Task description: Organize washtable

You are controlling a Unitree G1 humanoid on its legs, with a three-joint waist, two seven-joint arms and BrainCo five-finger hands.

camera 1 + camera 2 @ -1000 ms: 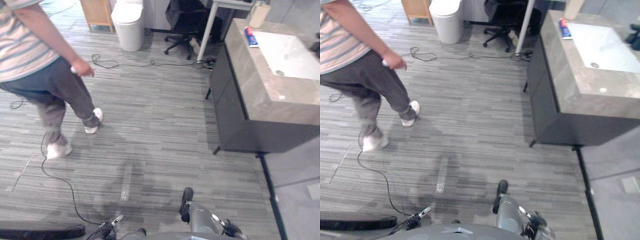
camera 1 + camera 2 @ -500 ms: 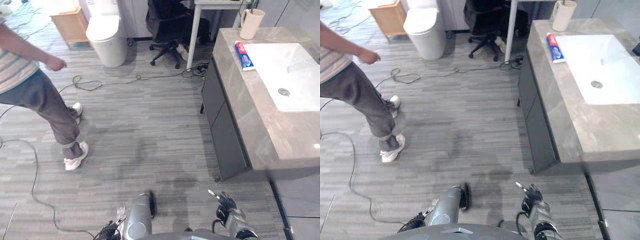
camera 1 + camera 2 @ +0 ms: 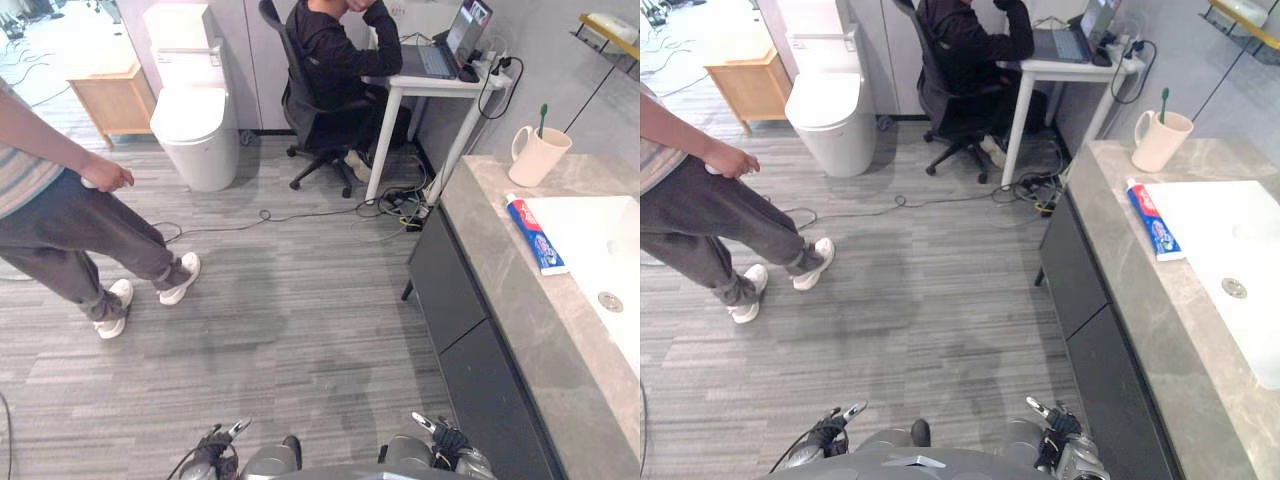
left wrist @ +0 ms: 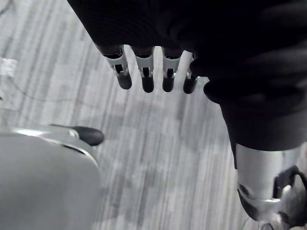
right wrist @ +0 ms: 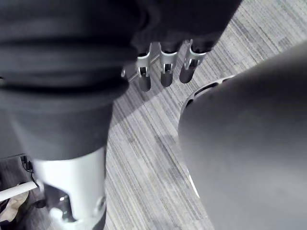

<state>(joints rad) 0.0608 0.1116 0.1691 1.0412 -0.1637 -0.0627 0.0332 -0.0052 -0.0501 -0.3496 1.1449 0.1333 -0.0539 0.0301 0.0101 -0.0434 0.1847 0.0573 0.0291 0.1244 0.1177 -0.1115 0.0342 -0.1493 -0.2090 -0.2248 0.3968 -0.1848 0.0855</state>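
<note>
Camera is swinging up; washtable (image 3: 492, 250) now sitting at right.
Left hand (image 4: 144, 72) and right hand (image 5: 164, 67) are hanging over floor (image 3: 300, 320), fingers straight, empty; toothpaste tube (image 3: 534, 248) is lying on washtable beside sink (image 3: 605, 250).

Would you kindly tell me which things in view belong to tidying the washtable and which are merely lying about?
Belongs to the job: washtable, sink, toothpaste tube beside the sink, cup holding a toothbrush at the counter's far end.
Just about: toilet, wooden cabinet, desk with laptop, seated person on an office chair, standing person on the left, cable on the floor.
</note>
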